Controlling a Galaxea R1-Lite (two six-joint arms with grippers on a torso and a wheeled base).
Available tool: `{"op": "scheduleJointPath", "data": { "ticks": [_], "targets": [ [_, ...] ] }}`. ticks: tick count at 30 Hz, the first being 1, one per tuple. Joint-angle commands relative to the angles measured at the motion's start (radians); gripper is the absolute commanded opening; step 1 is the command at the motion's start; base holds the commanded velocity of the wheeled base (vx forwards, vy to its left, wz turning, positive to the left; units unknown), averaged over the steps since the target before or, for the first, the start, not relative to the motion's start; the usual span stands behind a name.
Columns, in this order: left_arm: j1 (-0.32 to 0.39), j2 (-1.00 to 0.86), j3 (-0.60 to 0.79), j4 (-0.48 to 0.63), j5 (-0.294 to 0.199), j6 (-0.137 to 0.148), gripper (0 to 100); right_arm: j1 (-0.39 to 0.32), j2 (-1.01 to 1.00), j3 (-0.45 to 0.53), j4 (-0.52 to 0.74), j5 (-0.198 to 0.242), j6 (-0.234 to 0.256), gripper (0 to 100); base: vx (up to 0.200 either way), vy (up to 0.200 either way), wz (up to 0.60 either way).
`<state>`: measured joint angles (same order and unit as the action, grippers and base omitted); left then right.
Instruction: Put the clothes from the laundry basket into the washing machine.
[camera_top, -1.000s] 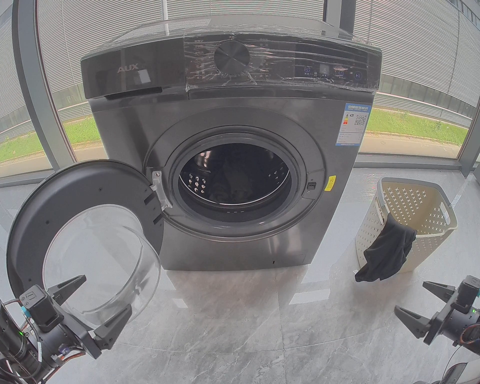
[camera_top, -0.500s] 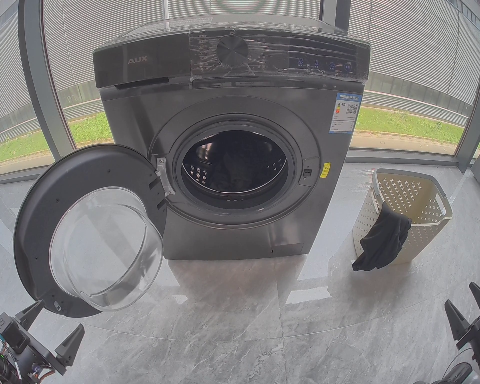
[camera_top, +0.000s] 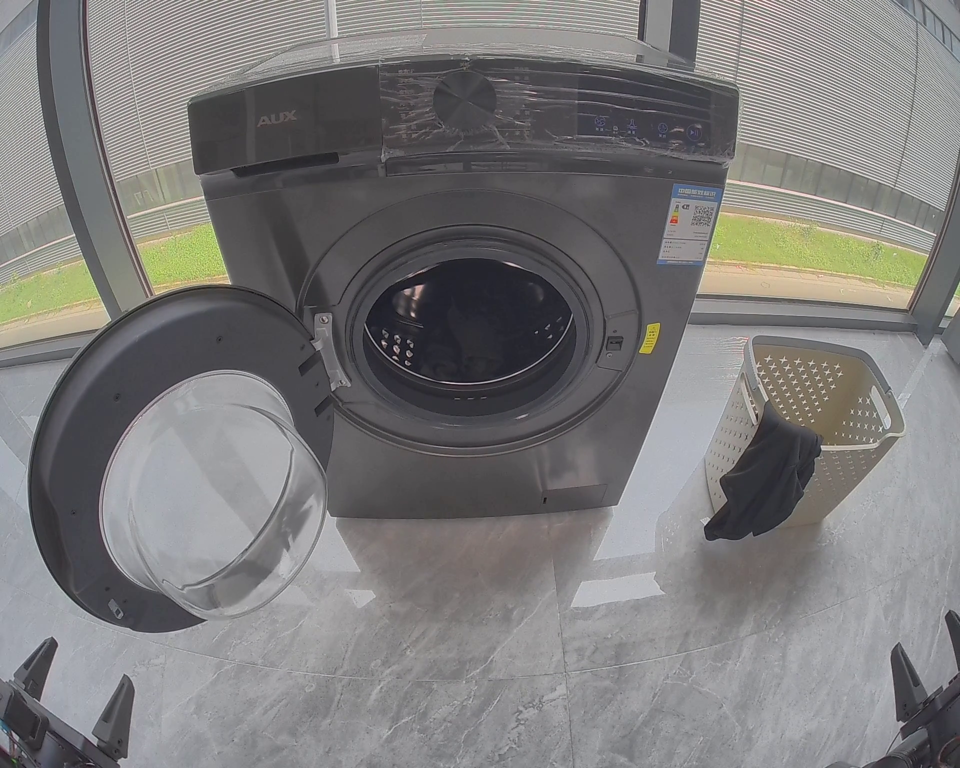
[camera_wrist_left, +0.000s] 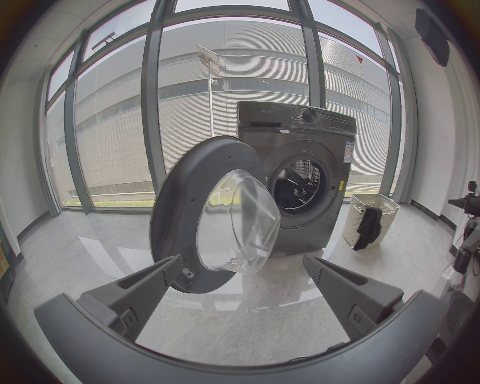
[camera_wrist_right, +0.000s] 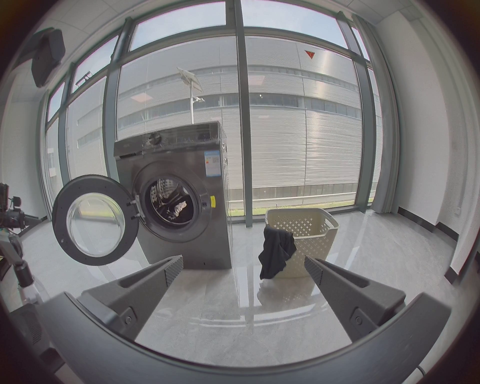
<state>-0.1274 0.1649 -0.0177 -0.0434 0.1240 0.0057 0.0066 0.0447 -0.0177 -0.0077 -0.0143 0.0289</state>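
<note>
Clearly, in the head view, the washing machine (camera_top: 470, 210) stands at the far middle with its round mouth facing the near side. Its door (camera_top: 180, 460) is hinged on the left and swung wide open to the left, leaving the mouth unblocked. The laundry basket (camera_top: 880, 385) stands on the floor (camera_top: 480, 620) just right of the machine, mouth upward. A dark garment (camera_top: 765, 480) is draped over the basket's near-left rim. Its long axis runs straight down the outer wall, and its lower end hangs by the floor. A broad stretch of bare floor lies between the machine and the near edge. The left pincer (camera_top: 82, 668) sits at the near left corner and the right pincer (camera_top: 925, 640) at the near right corner, both with fingers spread and empty. Half a second ago both sat higher in this view; the machine, basket and garment have not shifted.

From the left wrist view, the left pincer (camera_wrist_left: 241, 259) gapes wide, holding nothing. The door (camera_wrist_left: 195, 200) is close ahead of it, with the machine (camera_wrist_left: 320, 135) behind, and the basket (camera_wrist_left: 387, 207) and garment (camera_wrist_left: 369, 227) farther right.

From the right wrist view, the right pincer (camera_wrist_right: 242, 260) is likewise spread and empty. The basket (camera_wrist_right: 310, 225) and hanging garment (camera_wrist_right: 275, 250) lie ahead across open floor. The machine (camera_wrist_right: 175, 150) and its door (camera_wrist_right: 95, 220) are to the left.
</note>
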Motion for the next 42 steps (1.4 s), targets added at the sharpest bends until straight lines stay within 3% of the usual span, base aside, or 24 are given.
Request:
{"op": "scheduleJointPath", "data": {
  "ticks": [1,3,6,8,11,15,20,22,23,24,25,32,42],
  "targets": [
    [0.061,-0.079,0.018,0.008,0.022,0.034,100,-0.011,-0.045,0.018,0.008,-0.009,-0.011,100,0.0,0.0,0.0],
    [0.14,-0.113,0.018,0.01,0.003,0.076,100,-0.011,-0.045,0.018,0.008,-0.009,-0.014,100,0.0,0.0,0.0],
    [0.137,-0.148,0.018,0.01,-0.038,0.119,100,-0.011,-0.045,0.018,0.008,-0.007,-0.014,100,0.0,0.0,0.0],
    [0.129,-0.165,0.018,0.01,-0.053,0.102,100,-0.01,-0.045,0.018,0.005,-0.004,-0.021,100,0.0,0.0,0.0],
    [0.127,-0.163,0.016,0.016,-0.069,0.099,100,-0.01,-0.045,0.018,0.005,-0.004,-0.021,100,0.0,0.0,0.0],
    [0.126,-0.165,-0.002,0.071,-0.086,0.054,100,-0.01,-0.045,0.018,0.005,-0.004,-0.021,100,0.0,0.0,0.0],
    [0.127,-0.165,0.008,0.057,-0.086,0.053,100,-0.01,-0.045,0.018,0.005,-0.004,-0.021,100,0.0,0.0,0.0],
    [0.127,-0.165,0.015,0.054,-0.123,0.003,100,-0.01,-0.045,0.018,0.005,-0.004,-0.021,100,0.0,0.0,0.0],
    [0.127,-0.165,0.015,0.054,-0.123,0.003,100,-0.01,-0.045,0.018,0.005,-0.004,-0.021,100,0.0,0.0,0.0],
    [0.124,-0.165,0.016,0.071,-0.182,0.008,100,-0.01,-0.045,0.018,0.005,-0.004,-0.021,100,0.0,0.0,0.0],
    [0.124,-0.165,0.016,0.074,-0.193,0.011,100,-0.01,-0.045,0.018,0.005,-0.004,-0.023,100,0.0,0.0,0.0],
    [0.124,-0.165,0.016,0.079,-0.188,0.019,100,-0.01,-0.045,0.018,0.003,-0.004,-0.021,100,0.0,0.0,0.0],
    [0.124,-0.165,0.016,0.079,-0.188,0.02,100,-0.01,-0.045,0.018,0.005,-0.004,-0.021,100,0.0,-0.2,0.0]
  ]
}}
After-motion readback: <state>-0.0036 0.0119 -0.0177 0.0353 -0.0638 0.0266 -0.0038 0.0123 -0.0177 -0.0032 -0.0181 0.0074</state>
